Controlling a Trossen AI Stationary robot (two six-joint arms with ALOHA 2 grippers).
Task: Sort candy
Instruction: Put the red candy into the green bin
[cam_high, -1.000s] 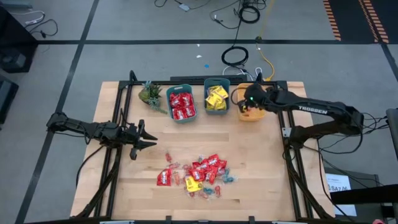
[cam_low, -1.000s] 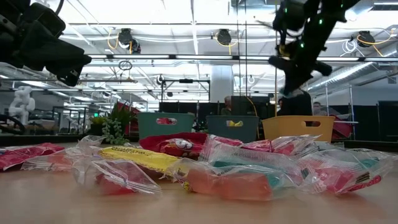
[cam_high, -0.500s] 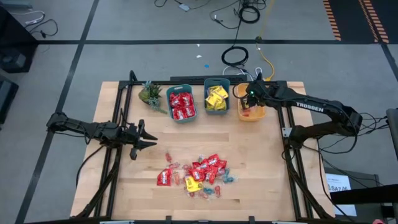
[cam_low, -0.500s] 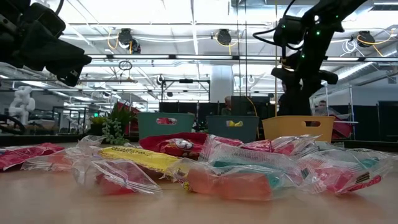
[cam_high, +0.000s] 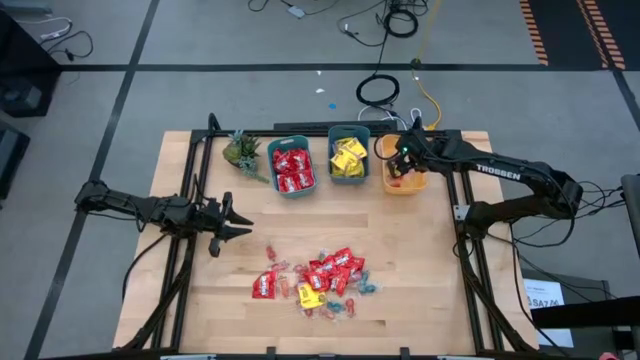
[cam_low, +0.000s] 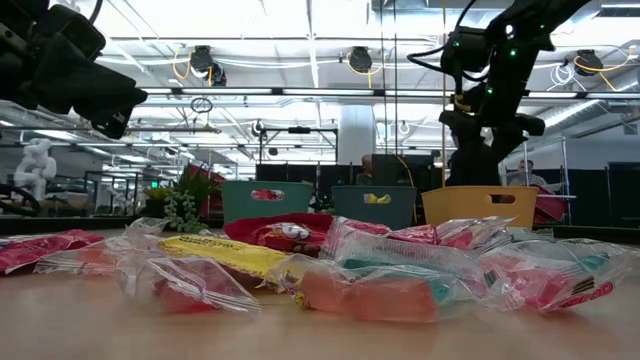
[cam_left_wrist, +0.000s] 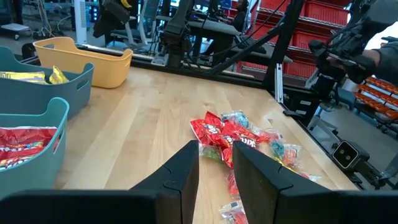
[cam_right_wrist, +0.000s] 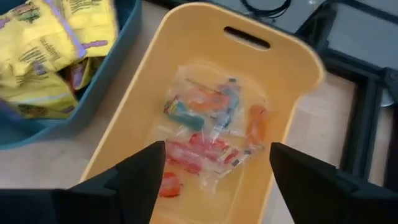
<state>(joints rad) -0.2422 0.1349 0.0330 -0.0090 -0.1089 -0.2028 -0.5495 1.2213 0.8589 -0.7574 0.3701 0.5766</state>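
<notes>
Right end effector (cam_high: 400, 165) above the yellow bin (cam_right_wrist: 292, 93), fingers (cam_right_wrist: 134, 174) spread wide, nothing between them. Inside that bin: clear twist-wrapped sweets (cam_right_wrist: 214, 127), teal, red and orange. Just beside the yellow bin, a teal bin (cam_high: 348, 156) of yellow packets (cam_right_wrist: 53, 53); one further along, a second teal bin (cam_high: 292, 166) of red packets (cam_high: 292, 168), then a small plant (cam_high: 241, 150). Well in front of the yellow bin, mid-counter (cam_high: 430, 260), a loose heap of mixed candy (cam_high: 318, 280): red packets, one yellow, small teal and pink pieces. Left end effector (cam_high: 236, 222) far across the counter from the yellow bin, hovering, fingers (cam_left_wrist: 180, 177) narrowly apart, empty.
</notes>
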